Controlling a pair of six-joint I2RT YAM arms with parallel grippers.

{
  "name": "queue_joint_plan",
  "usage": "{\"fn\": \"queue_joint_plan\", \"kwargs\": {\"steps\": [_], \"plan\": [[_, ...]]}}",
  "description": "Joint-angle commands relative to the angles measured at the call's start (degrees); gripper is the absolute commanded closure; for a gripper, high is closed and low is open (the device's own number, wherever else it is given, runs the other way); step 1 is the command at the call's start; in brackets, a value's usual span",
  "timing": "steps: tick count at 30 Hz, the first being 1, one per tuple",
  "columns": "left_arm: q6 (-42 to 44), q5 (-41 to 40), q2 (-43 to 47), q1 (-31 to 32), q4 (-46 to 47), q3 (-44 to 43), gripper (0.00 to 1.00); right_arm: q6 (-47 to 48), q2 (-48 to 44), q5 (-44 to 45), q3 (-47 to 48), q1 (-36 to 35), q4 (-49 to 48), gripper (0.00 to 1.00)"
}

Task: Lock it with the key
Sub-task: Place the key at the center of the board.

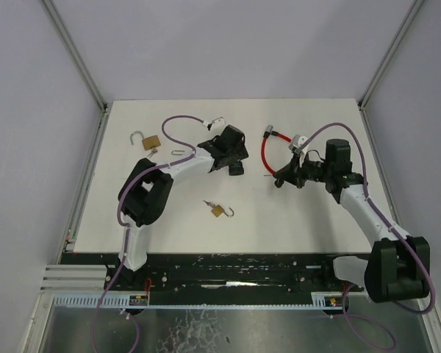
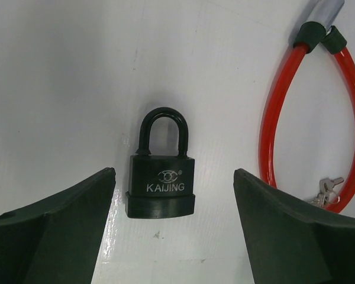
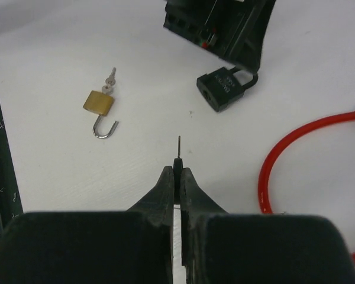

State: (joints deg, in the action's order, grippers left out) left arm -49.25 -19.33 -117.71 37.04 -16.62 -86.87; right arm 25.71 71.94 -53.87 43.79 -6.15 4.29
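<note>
**Black padlock between spread left tool; key pinched in right tool**

Black padlock [image 2: 161, 177] lies flat on the counter [image 1: 316, 213], around mid-width and towards the far side, well in from every edge. Both shackle legs meet the body.

Left tool [image 2: 174, 173] is spread wide and straddles it, with bare counter showing on both sides and neither finger touching. Red cable lock [image 2: 266, 136] curves just beyond the right-hand finger, small keys [image 2: 325, 189] at its loop.

Right tool [image 3: 177, 171] is pressed together on a thin key [image 3: 178, 157], seen edge-on, its tip towards the black padlock with open counter between them.

Brass padlock [image 3: 99, 102], shackle open and key in, lies nearer the front, well apart. Second brass padlock [image 1: 151, 141] sits far-left.

Left arm is folded at the elbow, wrist reaching inward. Right arm stretches from the near-right base, wrist turned left.
</note>
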Motion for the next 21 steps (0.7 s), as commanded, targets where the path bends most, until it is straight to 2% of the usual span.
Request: {"fn": "queue_joint_plan", "kwargs": {"steps": [1,6,11,16,21], "plan": [[3.73,1.8,5.93,-0.13,11.01,7.29,0.2,1.65,-4.52,-3.2,0.28,2.49,-1.43,1.0],[6.59,3.68,12.62,-0.46,25.49,17.61,0.2,16.52,-3.53,1.14,6.06,4.11,15.08,1.0],[7.21,4.89,14.64,-0.9,29.43,20.22,0.2,24.52,-5.19,2.59,10.91,6.64,26.79,1.0],[7.92,5.62,15.34,-1.14,30.99,21.07,0.2,25.69,-8.6,10.01,6.54,7.65,25.35,1.0],[8.1,7.64,16.79,-1.68,35.28,23.65,0.21,28.03,-3.7,9.25,4.63,7.41,25.32,1.0]]}}
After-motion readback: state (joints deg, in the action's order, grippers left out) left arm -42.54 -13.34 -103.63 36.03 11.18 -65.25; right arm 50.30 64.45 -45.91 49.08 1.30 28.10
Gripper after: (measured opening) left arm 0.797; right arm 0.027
